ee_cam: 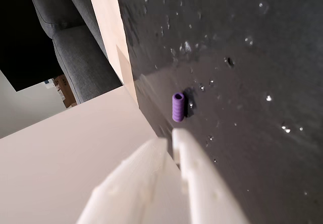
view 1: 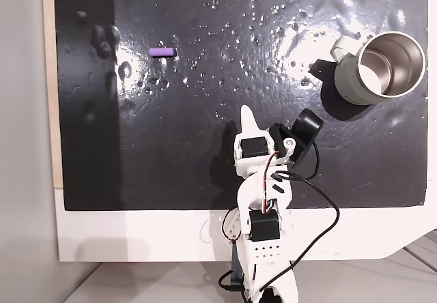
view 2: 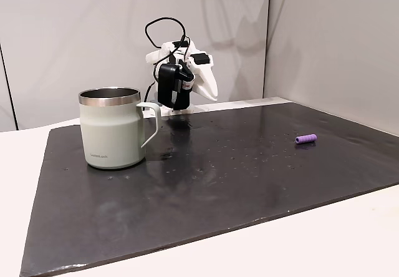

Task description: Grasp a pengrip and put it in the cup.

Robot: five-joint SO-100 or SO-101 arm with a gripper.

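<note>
Pengrip (view 1: 162, 52) outside cup (view 1: 355, 84) (steel-lined)

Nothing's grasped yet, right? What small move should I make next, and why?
Right. Probably reach out toward the pengrip, opening the gripper on the way: its fingers look closed and hold nothing, and the pengrip lies alone on the dark mat, well away from the cup.

Bright, even indoor light. In a fixed view the glossy black mat (view 1: 205, 112) throws white glare off its bumps, strongest near the cup (view 1: 379, 67), whose steel inside shines. Shadows are soft. In the wrist view the hand (ee_cam: 174, 135) is blurred up close, and the pengrip (ee_cam: 178, 107) casts a small dark shadow.
</note>
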